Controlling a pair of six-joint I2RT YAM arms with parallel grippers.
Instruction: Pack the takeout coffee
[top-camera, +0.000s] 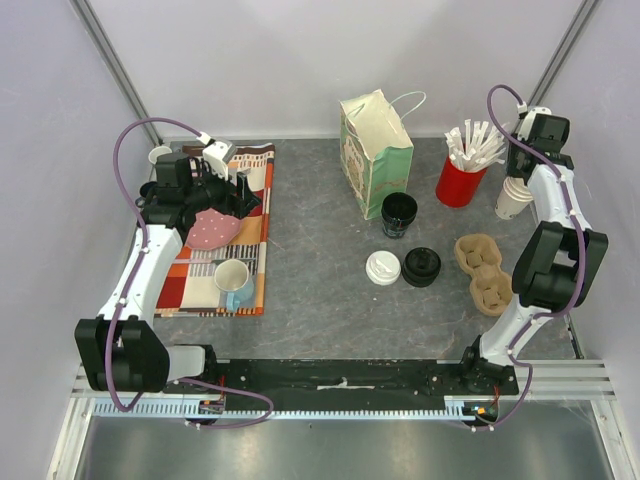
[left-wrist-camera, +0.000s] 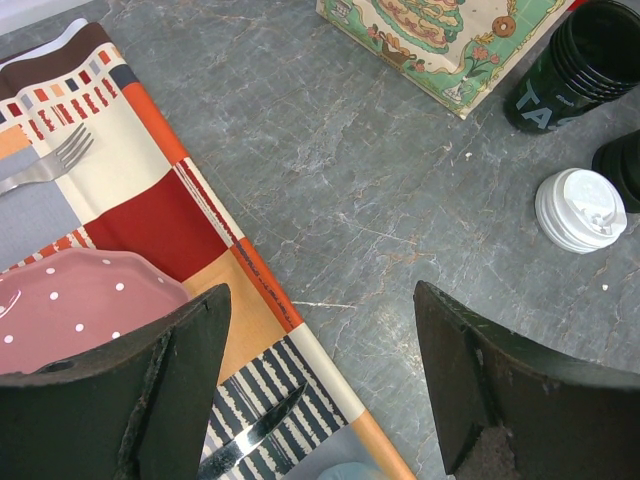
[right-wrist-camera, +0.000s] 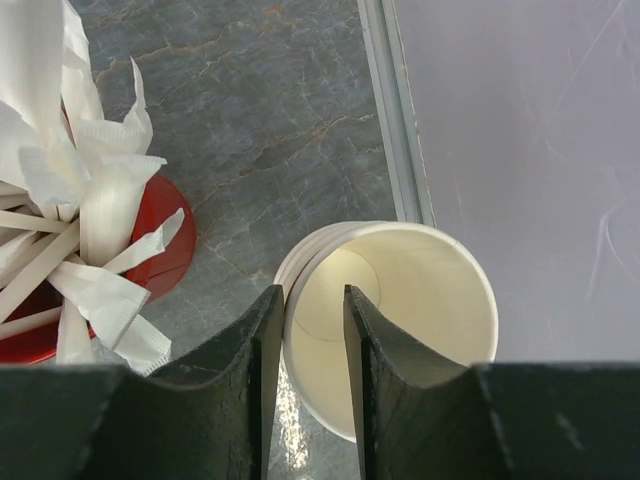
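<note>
Left gripper (left-wrist-camera: 320, 300) is hovering high, fingers spread wide and holding nothing, over the placemat's (left-wrist-camera: 150, 210) edge. Further right, a white sip lid (top-camera: 382, 268) is lying beside the black lid (top-camera: 421, 266), in front of the paper bag (top-camera: 378, 150), with the cardboard carrier (top-camera: 483, 270) sitting just beyond. At the far right, the right gripper (right-wrist-camera: 313, 295) is straddling the rim of the top paper cup (right-wrist-camera: 420, 290) of a stack. One finger is inside and one outside, narrowly apart; I cannot tell whether they are pinching yet. I am judging this as the cup-fetching step, which is calling next for a firm pinch and a straight lift. Room is running tight, with the red stirrer holder (right-wrist-camera: 160, 230) crowding the left and the edge rail (right-wrist-camera: 395, 120) and wall hemming the right.
</note>
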